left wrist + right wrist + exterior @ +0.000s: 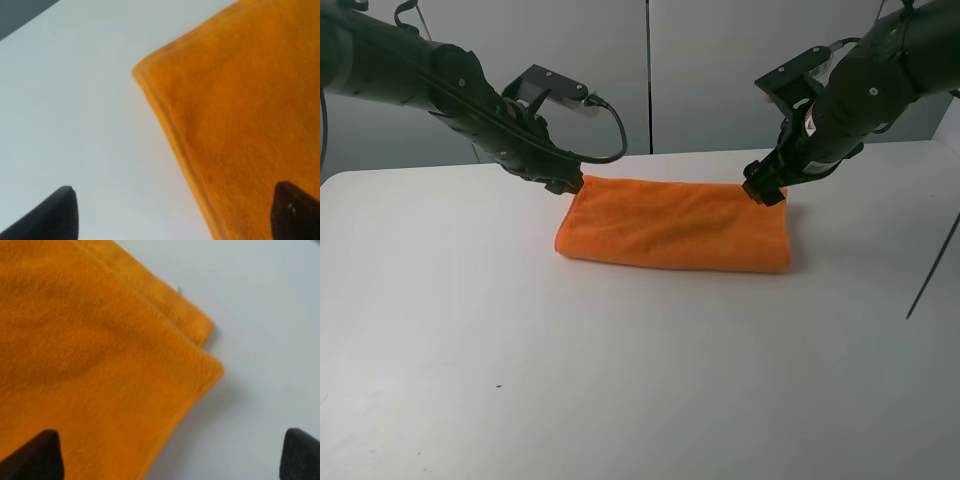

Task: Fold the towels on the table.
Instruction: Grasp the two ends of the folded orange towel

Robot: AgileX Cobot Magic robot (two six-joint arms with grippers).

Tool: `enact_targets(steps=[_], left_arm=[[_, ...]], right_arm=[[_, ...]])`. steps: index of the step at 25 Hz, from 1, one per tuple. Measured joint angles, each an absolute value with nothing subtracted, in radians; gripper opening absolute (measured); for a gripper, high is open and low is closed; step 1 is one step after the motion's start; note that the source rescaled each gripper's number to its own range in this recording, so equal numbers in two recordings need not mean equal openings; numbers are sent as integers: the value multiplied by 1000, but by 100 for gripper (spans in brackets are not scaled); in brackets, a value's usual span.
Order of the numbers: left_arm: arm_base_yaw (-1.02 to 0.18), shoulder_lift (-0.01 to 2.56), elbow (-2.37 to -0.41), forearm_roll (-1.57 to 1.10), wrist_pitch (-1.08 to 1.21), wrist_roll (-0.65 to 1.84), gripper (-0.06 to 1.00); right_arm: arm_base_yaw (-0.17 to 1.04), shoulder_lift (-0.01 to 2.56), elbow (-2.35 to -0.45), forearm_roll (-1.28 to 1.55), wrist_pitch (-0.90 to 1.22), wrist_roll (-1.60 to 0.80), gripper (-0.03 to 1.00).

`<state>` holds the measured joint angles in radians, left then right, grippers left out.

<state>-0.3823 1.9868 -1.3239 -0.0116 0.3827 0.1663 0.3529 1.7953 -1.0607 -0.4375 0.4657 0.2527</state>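
The orange towel [675, 225] lies flat on the white surface [620, 380], folded into a long, low rectangle of stacked layers. More bare white surface spreads in front of the towel than behind it, and wide margins run off to both of its sides.

The left fingers [563, 184] hover above the towel's far left corner. In the left wrist view they are spread wide. One black tip is over the orange pile and the other is over the bare surface just off the towel. The towel's hemmed edge and corner run between them. Nothing is clamped in them.

The right fingers [765, 192] hover above the towel's far right corner. The right wrist view shows the same stance, parted wide, with one tip over the cloth and the other over the surface beside the towel. They have hold of nothing. In that view two layers of the towel show at the corner. The upper layer's corner juts a little past the lower layer's. A small white tab [175, 287] peeks out at the lower layer's edge.

Both arms slope down towards the towel from its far side, one from each end. A thin dark cable [932, 268] hangs well off to the towel's right.
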Motion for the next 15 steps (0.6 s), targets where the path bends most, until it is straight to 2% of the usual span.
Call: enact_targets(steps=[7, 15], left_arm=[[-338, 2017, -1344, -132, 396, 142, 98], [-338, 2114, -1375, -157, 412, 142, 98]], right_arm=[[312, 1795, -1109, 24, 573, -45, 93], [283, 1862, -1111, 175, 599, -98, 93]])
